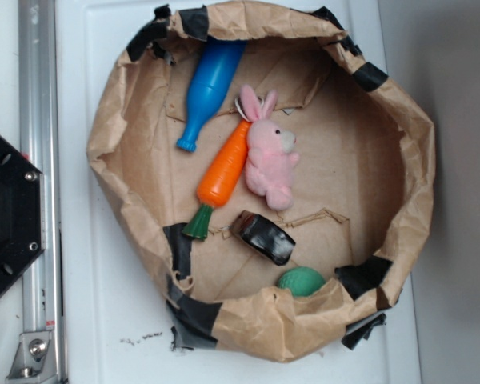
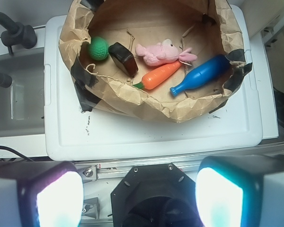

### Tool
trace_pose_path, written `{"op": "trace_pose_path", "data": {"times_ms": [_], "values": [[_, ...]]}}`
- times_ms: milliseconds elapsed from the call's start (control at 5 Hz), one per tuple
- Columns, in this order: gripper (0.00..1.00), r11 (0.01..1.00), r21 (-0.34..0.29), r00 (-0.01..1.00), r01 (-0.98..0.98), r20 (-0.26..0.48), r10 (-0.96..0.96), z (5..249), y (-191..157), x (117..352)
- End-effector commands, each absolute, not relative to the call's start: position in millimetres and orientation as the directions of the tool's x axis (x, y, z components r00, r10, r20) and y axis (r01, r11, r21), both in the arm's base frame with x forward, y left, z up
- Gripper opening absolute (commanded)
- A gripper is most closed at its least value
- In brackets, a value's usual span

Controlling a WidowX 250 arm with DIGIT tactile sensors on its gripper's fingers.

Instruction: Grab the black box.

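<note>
The black box is small and glossy and lies on the floor of a brown paper basket, between the carrot's green top and a green ball. My gripper appears only in the wrist view. Its two glowing fingertips stand wide apart and open at the bottom edge, with nothing between them. It hovers well back from the basket, above the black hexagonal plate. The gripper is out of the exterior view.
In the basket lie an orange carrot toy, a pink plush bunny, a blue bottle and a green ball. The basket sits on a white tray. A metal rail and a sink flank it.
</note>
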State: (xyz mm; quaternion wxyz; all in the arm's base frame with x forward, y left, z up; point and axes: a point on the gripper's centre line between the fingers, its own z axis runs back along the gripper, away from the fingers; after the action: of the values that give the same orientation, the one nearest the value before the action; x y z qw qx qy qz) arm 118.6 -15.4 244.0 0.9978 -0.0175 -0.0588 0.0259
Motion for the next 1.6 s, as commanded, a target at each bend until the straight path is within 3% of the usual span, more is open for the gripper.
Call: {"op": "trace_pose_path", "data": {"times_ms": [0,200,400,600,800,1200,1400], "values": [[1.00,0.998,-0.038,0.992,-0.050,0.116,0.054,244.0,-15.4,118.6],[1.00,0.990,-0.038,0.980,-0.133,0.146,0.138,248.4,-6.3,164.1],[1.00,0.995,-0.020,0.984,-0.099,0.146,0.101,245.9,-10.1,202.1],[1.00,0.998,-0.025,0.989,0.063,0.133,-0.059,225.2,-13.5,235.6],[1.00,0.963,-0.062,0.963,0.262,0.081,-0.257,182.3,-21.4,257.9],[1.00,0.919,-0.034,0.919,0.392,0.056,-0.389,143.3,10.7,257.5],[1.00,0.919,-0.034,0.919,0.392,0.056,-0.389,143.3,10.7,257.5]]}}
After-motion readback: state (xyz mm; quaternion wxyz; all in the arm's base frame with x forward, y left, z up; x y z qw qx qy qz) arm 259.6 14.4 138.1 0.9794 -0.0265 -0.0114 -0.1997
